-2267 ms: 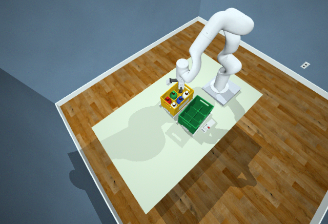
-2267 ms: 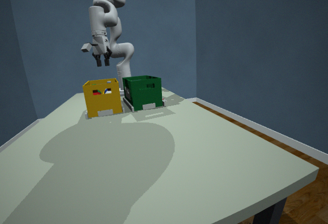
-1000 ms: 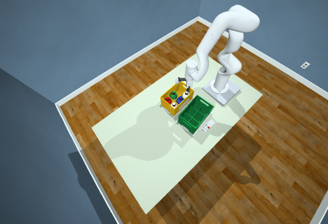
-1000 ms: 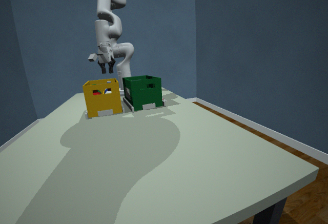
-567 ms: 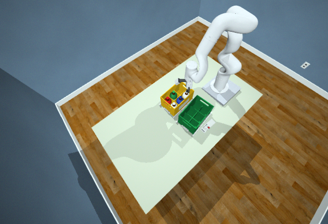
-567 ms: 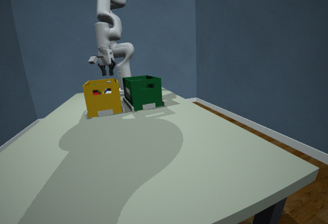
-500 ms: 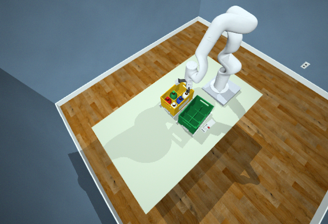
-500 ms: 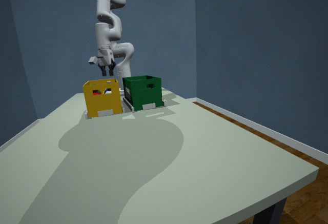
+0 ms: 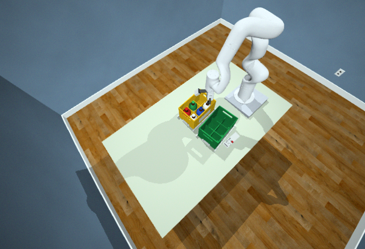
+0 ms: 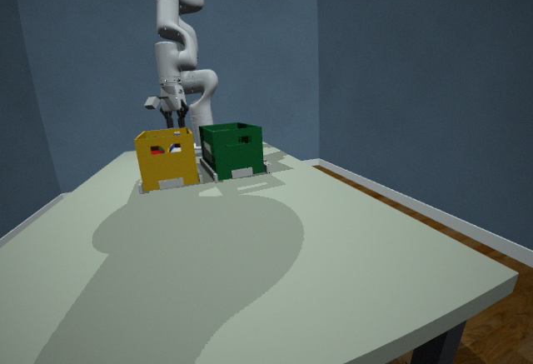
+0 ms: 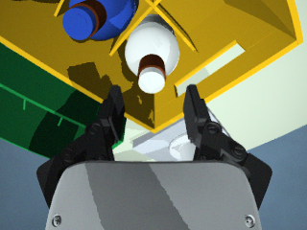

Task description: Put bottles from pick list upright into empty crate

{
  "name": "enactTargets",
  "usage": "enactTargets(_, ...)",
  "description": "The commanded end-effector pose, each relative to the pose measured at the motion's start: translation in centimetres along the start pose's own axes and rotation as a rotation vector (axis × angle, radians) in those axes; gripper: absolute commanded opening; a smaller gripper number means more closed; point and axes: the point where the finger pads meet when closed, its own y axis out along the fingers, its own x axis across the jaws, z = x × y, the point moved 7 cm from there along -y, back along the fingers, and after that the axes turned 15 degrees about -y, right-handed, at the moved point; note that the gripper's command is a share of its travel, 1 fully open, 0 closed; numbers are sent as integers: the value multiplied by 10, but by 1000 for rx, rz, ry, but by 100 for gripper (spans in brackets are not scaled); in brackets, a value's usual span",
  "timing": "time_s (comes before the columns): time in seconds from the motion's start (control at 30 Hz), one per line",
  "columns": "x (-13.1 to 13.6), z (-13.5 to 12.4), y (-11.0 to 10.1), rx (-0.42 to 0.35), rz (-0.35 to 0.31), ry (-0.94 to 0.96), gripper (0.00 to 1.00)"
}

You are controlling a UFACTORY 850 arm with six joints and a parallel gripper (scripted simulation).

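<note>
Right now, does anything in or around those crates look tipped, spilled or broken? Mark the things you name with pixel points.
Nothing stands out: the bottles stand upright in the yellow crate (image 9: 193,123) (image 10: 167,168) (image 11: 224,85), the green crate (image 9: 206,137) (image 10: 236,157) (image 11: 72,107) sits level beside it, and no spill shows.
</note>
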Motion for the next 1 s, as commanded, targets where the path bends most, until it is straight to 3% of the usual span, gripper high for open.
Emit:
enactTargets(0.0, 0, 1, 4, 1, 0, 0, 65)
enactTargets(0.97, 0, 1, 37, 1, 0, 0, 65)
